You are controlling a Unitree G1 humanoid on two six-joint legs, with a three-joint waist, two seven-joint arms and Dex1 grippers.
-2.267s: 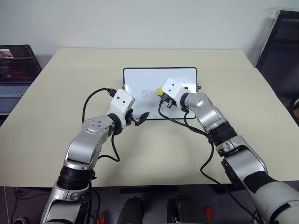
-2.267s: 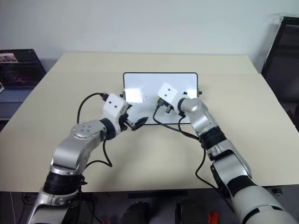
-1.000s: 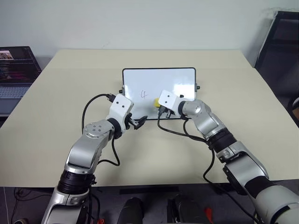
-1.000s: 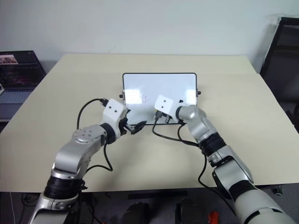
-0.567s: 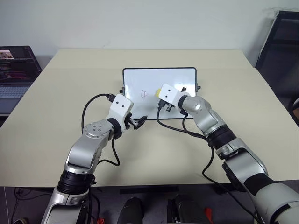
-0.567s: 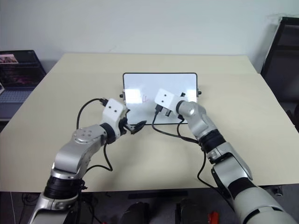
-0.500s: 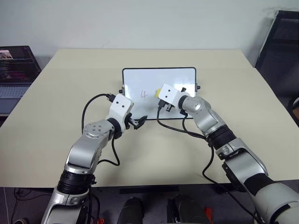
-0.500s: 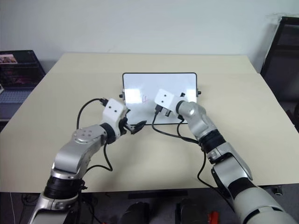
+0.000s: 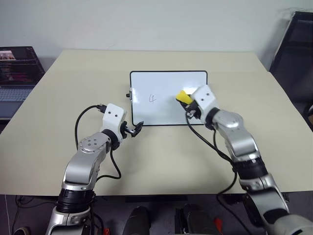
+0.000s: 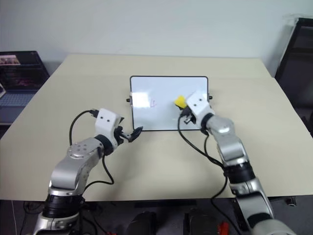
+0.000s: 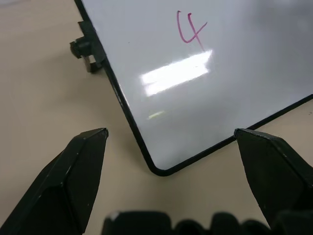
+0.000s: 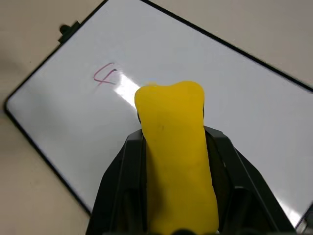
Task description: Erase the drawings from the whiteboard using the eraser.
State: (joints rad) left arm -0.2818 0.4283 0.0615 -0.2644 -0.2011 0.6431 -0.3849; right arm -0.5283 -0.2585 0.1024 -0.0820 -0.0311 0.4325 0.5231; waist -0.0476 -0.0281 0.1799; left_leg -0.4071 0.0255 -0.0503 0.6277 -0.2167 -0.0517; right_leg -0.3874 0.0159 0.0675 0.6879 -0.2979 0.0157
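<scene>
1. The right tool (image 12: 176, 196) is clenched on the eraser (image 9: 184, 96), its two black fingers (image 12: 122, 191) pressing the yellow block from both sides, so that the block sticks out ahead of them.

2. In the head views the eraser hangs over the right half of the whiteboard (image 9: 161, 115). Whether its dark underside touches the white surface or sits just above it, I cannot tell.

3. The left tool (image 9: 135, 128) is released, its fingers (image 11: 78, 171) spread wide and grasping nothing. It hovers at the board's near left corner, one finger over the bare worktop (image 9: 161, 161) and one over the board's near edge; no contact with the frame is evident.

4. The whiteboard lies flat near the middle of the worktop, somewhat toward the far edge, with its long sides parallel to the near edge.

5. Of the drawings, one mark is readable, a reddish "4" (image 11: 190, 30) on the left half of the board. The right half looks clean.

6. By my judgement the step in hand is drawing both arms back, with the right side done and the "4" left.

7. The next move calls for carrying the eraser toward the left edge of the board, setting its dark face flat on the "4" and rubbing across it. The left tool may need to steady the corner so the board does not slide.
</scene>
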